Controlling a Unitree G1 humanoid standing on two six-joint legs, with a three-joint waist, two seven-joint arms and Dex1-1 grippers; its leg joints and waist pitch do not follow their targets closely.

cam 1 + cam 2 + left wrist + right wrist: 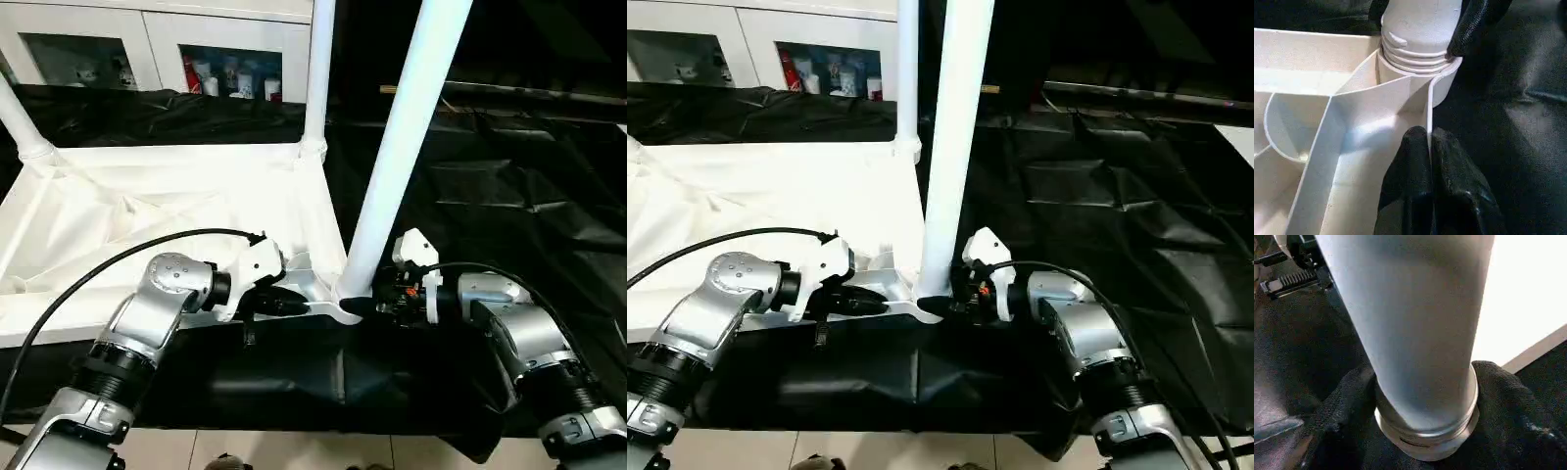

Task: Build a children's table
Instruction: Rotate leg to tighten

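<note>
The black cloth (509,196) covers the work surface, and on it lies the table top (147,225), white, upside down, with its ribbed underside facing up. Behind it stands a white cabinet (147,39) with glass fronts and small items on its shelves. Three legs stand up from the corner sockets of the top: the far left leg (18,122), the far right leg (318,69) and the near leg (407,137), which is the thickest in the head views and leans a little to the right. The near leg sits in the corner socket (1442,81) at the near right corner of the top, and its threaded end shows just above the socket's rim in the left wrist view. The left gripper (294,305) reaches to this corner from the left side; its two black fingers (1415,171) are pressed together on a thin upright rib (1428,107) of the top's underside, just beside the socket, so the jaws are clamped on the table top. The right gripper (377,305) comes from the opposite side, and its jaws stand around the base of the near leg, one black finger (1342,401) on each side of the tube, close against it just above the socket.
</note>
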